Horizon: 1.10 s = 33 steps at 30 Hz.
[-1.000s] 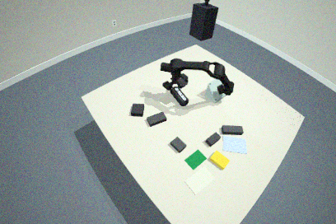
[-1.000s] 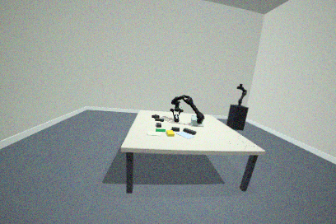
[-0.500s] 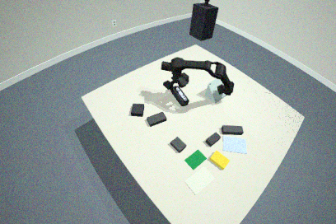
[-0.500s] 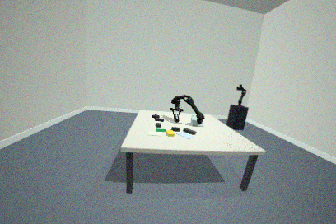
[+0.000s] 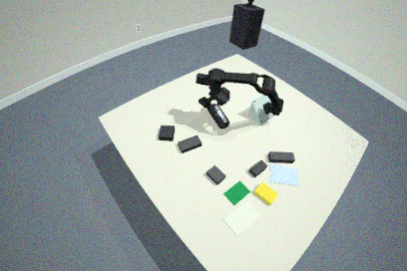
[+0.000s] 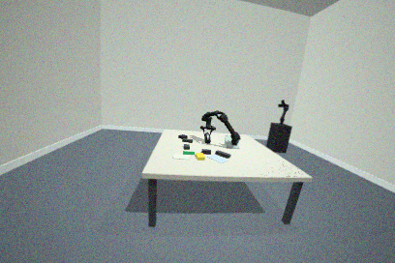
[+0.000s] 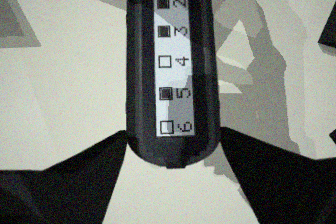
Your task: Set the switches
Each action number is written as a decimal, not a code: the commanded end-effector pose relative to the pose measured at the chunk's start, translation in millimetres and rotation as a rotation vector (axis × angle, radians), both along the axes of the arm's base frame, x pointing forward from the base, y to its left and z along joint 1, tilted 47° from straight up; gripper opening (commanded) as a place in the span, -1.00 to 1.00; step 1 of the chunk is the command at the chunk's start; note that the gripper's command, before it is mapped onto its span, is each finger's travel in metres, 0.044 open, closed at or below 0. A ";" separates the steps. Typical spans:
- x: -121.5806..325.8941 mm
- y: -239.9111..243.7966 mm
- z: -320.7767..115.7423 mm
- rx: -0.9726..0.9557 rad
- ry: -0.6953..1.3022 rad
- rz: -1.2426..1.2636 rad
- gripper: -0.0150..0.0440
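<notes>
The dark grey controller unit (image 5: 223, 121) (image 6: 207, 138) (image 7: 202, 75) hangs in the air, tilted, with one end low. Its underside label (image 7: 174, 75) faces the wrist camera. In the wrist view squares 2, 3 and 5 are filled and squares 4 and 6 are empty; square 1 is outside the view. The gripper (image 5: 212, 104) (image 6: 207, 130) (image 7: 173, 132) is shut on the unit, one finger on each long side near the end by number 6. The rocker switches face away and are hidden.
Dark modules (image 5: 167, 133) (image 5: 190, 143) (image 5: 215, 174) (image 5: 258, 168) (image 5: 281, 156) lie on the bench (image 5: 152, 107), with a yellow block (image 5: 265, 193), a green sheet (image 5: 236, 192), a pale blue sheet (image 5: 284, 175) and a whitish sheet (image 5: 241, 218). A pale block (image 5: 258, 108) stands by the arm's base.
</notes>
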<state>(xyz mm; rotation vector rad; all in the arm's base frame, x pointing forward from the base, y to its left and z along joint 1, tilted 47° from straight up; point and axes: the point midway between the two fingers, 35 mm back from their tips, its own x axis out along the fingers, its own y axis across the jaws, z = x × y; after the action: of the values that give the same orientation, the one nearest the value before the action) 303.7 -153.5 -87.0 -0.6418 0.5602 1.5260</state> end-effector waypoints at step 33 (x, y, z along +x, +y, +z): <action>-0.7 -0.1 31.1 -0.002 -0.005 0.003 0.65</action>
<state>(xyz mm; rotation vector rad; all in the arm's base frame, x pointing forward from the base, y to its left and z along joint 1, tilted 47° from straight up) 303.2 -154.1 -60.1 -0.6458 0.5606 1.5250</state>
